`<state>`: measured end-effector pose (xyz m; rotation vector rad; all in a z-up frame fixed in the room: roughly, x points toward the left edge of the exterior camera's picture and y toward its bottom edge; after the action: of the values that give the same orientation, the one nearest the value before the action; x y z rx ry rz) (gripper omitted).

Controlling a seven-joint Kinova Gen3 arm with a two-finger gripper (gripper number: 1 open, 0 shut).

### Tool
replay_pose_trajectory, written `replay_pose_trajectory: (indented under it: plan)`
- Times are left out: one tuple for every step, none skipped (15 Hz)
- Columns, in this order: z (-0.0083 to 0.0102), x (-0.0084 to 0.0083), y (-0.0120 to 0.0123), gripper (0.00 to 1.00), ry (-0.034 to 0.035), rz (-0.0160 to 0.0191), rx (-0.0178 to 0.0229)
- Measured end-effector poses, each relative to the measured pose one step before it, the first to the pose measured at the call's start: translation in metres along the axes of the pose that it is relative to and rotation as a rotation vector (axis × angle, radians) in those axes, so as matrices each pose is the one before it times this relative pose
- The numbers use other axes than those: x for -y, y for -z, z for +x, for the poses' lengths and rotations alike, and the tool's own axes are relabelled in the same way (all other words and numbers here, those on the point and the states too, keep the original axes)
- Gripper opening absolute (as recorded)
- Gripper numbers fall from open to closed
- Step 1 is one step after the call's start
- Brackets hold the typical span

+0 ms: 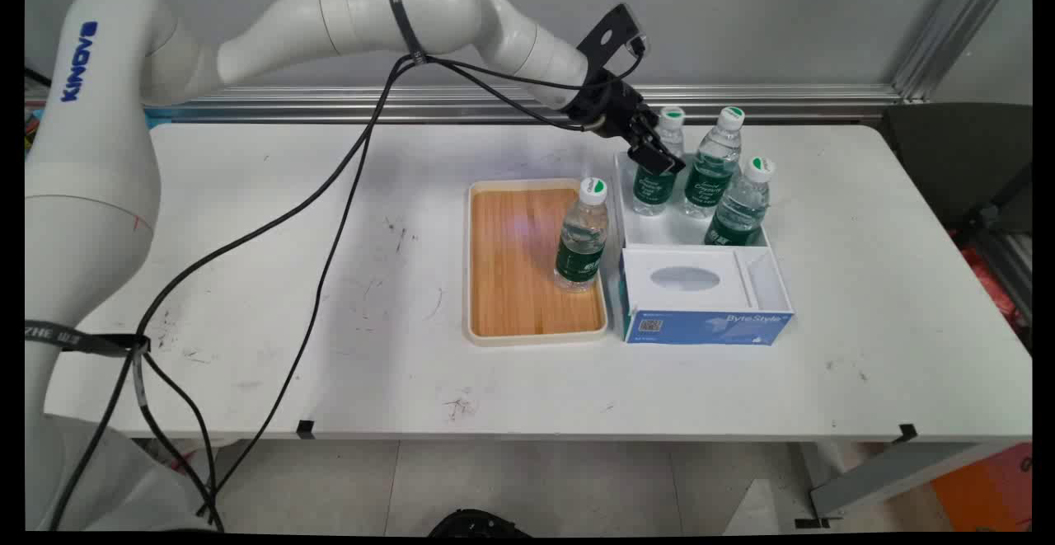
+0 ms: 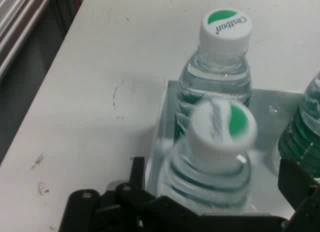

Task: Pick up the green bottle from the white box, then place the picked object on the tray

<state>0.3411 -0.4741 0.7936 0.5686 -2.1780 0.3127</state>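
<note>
The pincer was held spread around the neck of a water bottle in the white box (two more bottles stood beside it), right of the tray.

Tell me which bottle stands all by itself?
Find the wooden tray in the middle of the table. One water bottle stands on its right side. The other three bottles sit in the white box beside it.
</note>
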Motion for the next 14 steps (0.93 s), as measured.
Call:
replay_pose_trajectory:
  plan:
    - [-0.00031,-0.00082,0.00086,1.00,0.00214,-0.00062,-0.00052]
    - [0.00021,-0.00060,0.00016,1.00,0.00108,-0.00073,-0.00075]
    - [-0.00003,-0.00072,0.00042,1.00,0.00163,-0.00084,-0.00085]
    - [0.00012,-0.00055,0.00001,1.00,0.00163,-0.00056,-0.00073]
    - [-0.00006,-0.00044,-0.00004,1.00,0.00136,-0.00045,-0.00045]
    - [0.00021,-0.00058,-0.00026,1.00,0.00228,-0.00049,-0.00105]
    - [0.00022,-0.00049,-0.00037,1.00,0.00295,-0.00007,-0.00200]
    - [0.00013,-0.00040,-0.00078,1.00,0.00301,0.00016,-0.00116]
    - [0.00005,-0.00017,-0.00046,0.00,0.00232,0.00018,-0.00108]
    - [-0.00015,-0.00023,-0.00050,0.00,0.00370,0.00020,-0.00045]
    - [-0.00033,-0.00038,-0.00048,0.00,0.00326,-0.00056,0.00004]
    - [-0.00038,-0.00048,0.00009,0.00,0.00127,-0.00138,0.00071]
    - [-0.00029,-0.00058,-0.00011,0.00,0.00066,-0.00239,0.00132]
    - [-0.00045,-0.00054,0.00019,0.00,0.00081,-0.00212,0.00130]
